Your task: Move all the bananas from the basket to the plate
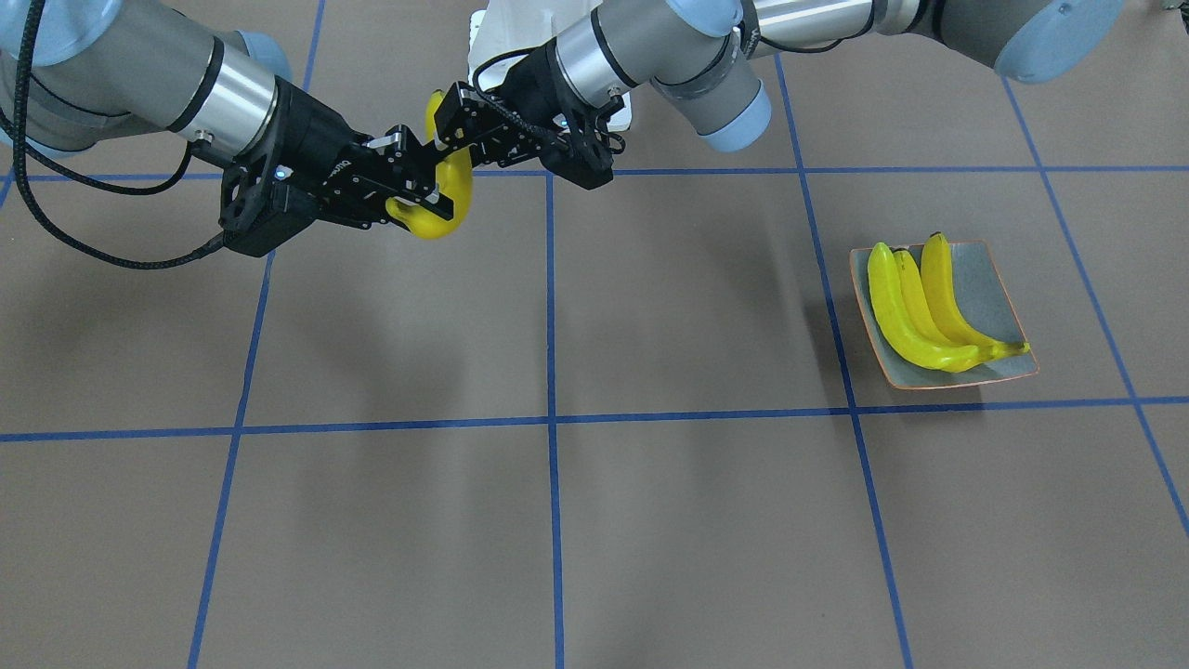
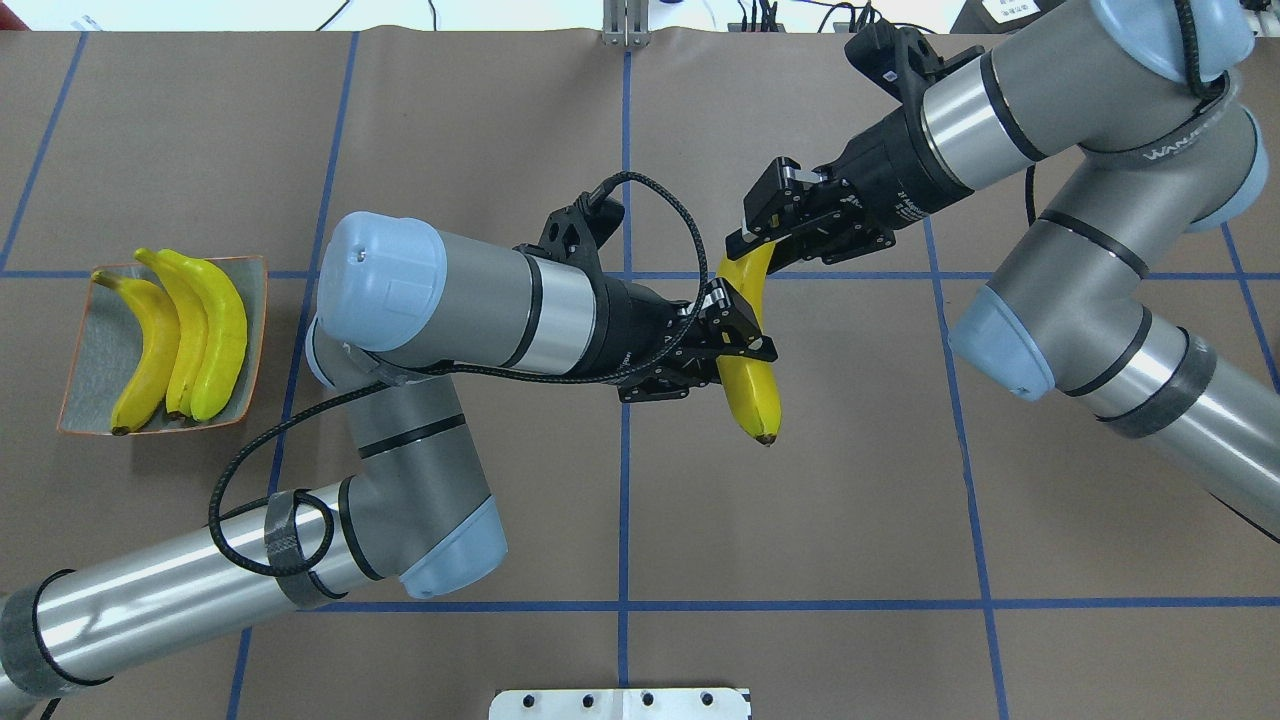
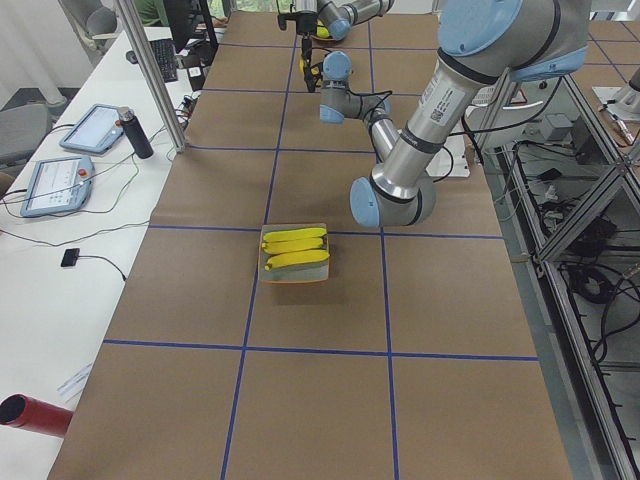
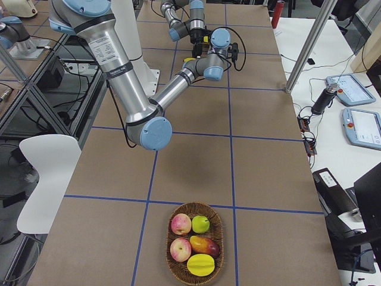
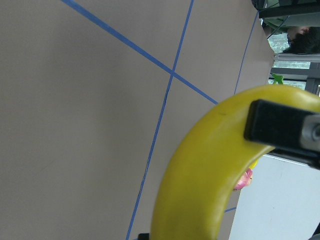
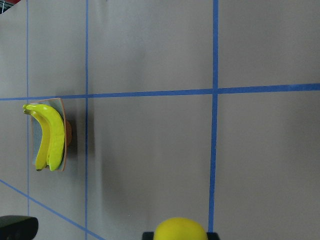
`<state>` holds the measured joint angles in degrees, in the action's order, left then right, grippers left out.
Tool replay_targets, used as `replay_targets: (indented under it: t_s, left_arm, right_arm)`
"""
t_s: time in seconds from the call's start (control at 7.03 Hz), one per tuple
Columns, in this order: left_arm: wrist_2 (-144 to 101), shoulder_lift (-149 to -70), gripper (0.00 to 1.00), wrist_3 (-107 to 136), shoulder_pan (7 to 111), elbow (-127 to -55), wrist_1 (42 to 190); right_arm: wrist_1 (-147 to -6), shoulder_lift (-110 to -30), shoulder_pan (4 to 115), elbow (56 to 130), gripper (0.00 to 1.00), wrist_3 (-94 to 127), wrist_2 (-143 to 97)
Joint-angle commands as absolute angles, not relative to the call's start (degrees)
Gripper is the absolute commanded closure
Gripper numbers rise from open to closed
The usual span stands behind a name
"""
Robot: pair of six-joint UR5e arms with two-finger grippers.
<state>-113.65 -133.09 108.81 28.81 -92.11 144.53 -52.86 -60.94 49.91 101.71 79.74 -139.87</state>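
Note:
One banana [image 2: 752, 385] hangs in the air over the table's middle, held by my left gripper. My left gripper [image 2: 735, 328] is shut on its middle, and my right gripper [image 2: 760, 238] is opening at its far end. In the front-facing view the banana [image 1: 444, 216] sits between the right gripper [image 1: 409, 190] and the left gripper [image 1: 453, 125]. It fills the left wrist view [image 5: 200, 180]. Three bananas [image 2: 190, 335] lie side by side on the plate [image 2: 85, 375] at the table's left end. They also show on the plate [image 1: 989, 288] in the front-facing view [image 1: 920, 311].
The wicker basket [image 4: 221, 238] stands at the table's right end with apples, a mango and a yellow fruit in it; no banana shows there. Tablets [image 3: 88, 125] and a dark bottle [image 3: 137, 135] lie on the side bench. A white chair [image 4: 44, 179] stands beside the table.

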Motion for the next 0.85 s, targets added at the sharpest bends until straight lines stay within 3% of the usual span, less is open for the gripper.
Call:
replay_targets:
  t_s: [0.0,0.71]
  left_arm:
    - [-113.64,-133.07,1.0,108.81,28.83,-92.11,144.58]
    - [-113.73,-127.64,1.0,104.07,30.05,-92.11,144.23]
  right_arm:
    - [-52.74,-61.08,49.75,101.6,0.0,81.12,-139.48]
    - [-53.0,-62.13,58.68,101.6,0.0,82.0,-147.97]
